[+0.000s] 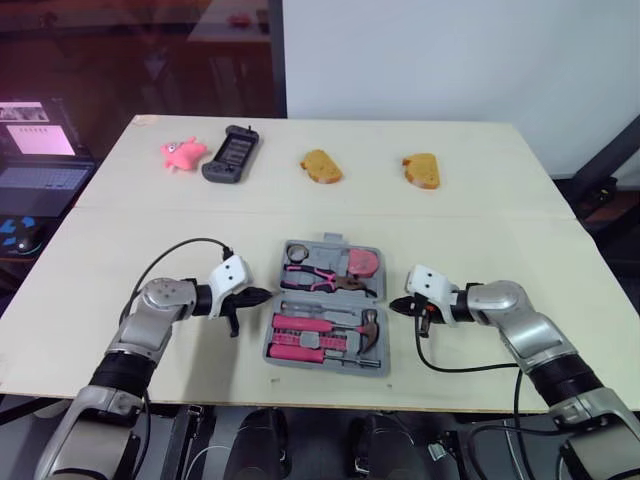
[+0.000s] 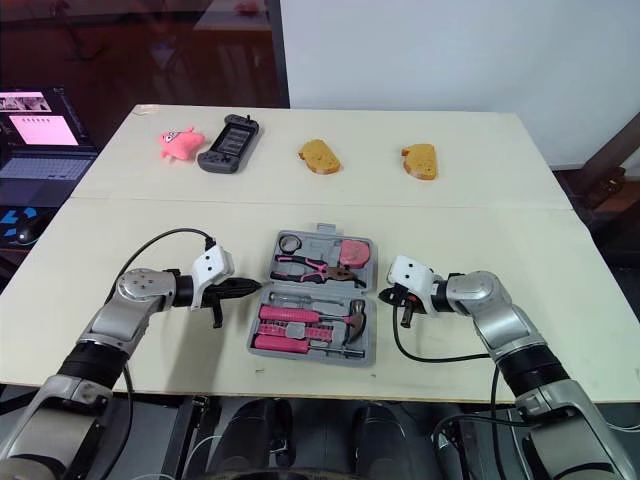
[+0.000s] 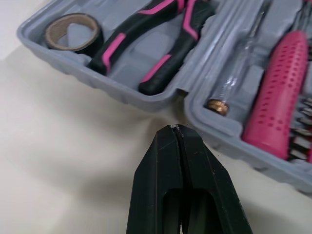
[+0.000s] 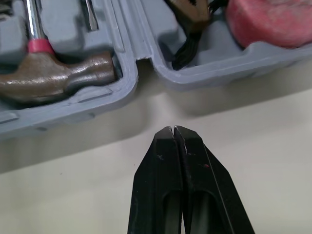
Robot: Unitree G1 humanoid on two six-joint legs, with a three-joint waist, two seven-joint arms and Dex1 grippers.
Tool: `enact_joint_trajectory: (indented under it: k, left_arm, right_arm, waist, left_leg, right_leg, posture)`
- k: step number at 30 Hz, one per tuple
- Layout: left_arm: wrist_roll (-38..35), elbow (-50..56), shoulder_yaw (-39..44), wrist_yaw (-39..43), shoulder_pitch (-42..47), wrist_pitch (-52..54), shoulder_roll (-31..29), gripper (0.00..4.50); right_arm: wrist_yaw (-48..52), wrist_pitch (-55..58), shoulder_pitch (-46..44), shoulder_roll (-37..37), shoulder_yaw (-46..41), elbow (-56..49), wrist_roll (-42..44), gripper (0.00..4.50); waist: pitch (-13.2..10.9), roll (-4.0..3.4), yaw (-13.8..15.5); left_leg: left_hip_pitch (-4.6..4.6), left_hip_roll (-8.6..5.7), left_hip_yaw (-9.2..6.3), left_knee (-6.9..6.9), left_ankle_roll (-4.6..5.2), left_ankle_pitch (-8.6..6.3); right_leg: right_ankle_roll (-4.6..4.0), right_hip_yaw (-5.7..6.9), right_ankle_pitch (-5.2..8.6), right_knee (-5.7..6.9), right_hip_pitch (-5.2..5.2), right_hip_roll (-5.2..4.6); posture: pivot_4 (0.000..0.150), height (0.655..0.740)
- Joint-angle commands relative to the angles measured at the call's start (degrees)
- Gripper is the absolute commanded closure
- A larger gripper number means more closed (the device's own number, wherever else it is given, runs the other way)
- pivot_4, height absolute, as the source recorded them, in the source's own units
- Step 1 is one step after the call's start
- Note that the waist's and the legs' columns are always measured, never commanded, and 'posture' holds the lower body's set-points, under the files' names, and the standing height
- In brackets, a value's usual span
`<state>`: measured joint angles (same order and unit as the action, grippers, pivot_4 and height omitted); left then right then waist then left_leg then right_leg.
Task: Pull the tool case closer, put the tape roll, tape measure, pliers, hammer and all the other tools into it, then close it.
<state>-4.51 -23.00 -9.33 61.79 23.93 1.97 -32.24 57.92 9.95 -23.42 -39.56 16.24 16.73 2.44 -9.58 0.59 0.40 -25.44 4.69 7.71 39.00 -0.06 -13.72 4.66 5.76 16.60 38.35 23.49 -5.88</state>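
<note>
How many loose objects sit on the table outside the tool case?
4, along the far side: pink toy at the left, black handheld device beside it, one bread-like piece near the middle, another further right.

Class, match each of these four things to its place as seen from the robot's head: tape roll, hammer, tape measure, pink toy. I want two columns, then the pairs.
Things:
1 tape roll
2 hammer
3 tape measure
4 pink toy

Places:
A on the table, far left, outside the case
B case's far half, right end
C case's near half, head at the right end
D case's far half, left end

Pairs: 1-D, 2-C, 3-B, 4-A
</note>
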Motion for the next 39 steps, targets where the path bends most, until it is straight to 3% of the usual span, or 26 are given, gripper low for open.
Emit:
enact_joint_trajectory:
  k: [1,10,17,39]
  left_arm:
    - [0.91,-1.49,-0.50,0.01,1.56,-2.71,0.33,4.50]
    - [3.44,-10.14,-3.53,1.09,5.74,-9.48,4.24,4.50]
    - [1.17,-4.20,-4.33,6.23,2.65,-6.91,5.64,4.50]
    - [2.15,11.20,-4.51,1.32,-8.74,1.16,5.27,4.50]
  right_arm:
    - [0.58,-2.22,-2.16,1.49,0.07,1.78,-1.22,4.44]
    - [3.29,-2.70,-3.67,4.82,1.54,1.39,-2.47,4.44]
    - [4.02,-3.10,-4.04,5.91,1.96,1.11,-4.03,4.44]
    - [6.86,7.21,5.01,2.85,0.93,-13.66,-2.66,4.44]
  waist:
    - [0.00,0.00,-0.13]
    - [0.00,-0.01,-0.16]
    - [0.01,-0.02,-0.26]
    - [0.03,-0.03,0.06]
  left_leg:
    - [0.01,0.00,-0.01,0.00,0.00,0.00]
    - [0.01,0.00,0.00,0.01,-0.02,0.01]
    - [0.02,0.00,0.00,0.01,-0.02,0.01]
    - [0.03,0.02,-0.07,0.00,0.34,-0.21]
  right_leg:
    - [0.00,0.00,0.00,0.01,0.00,0.00]
    - [0.00,0.00,0.00,0.06,0.00,0.00]
    - [0.00,0.00,0.00,0.07,0.00,0.00]
    - [-0.01,0.00,0.01,0.06,-0.03,-0.02]
  posture:
    - [0.150,0.7188]
    - [0.150,0.7188]
    - [0.150,0.7188]
    - [0.150,0.7188]
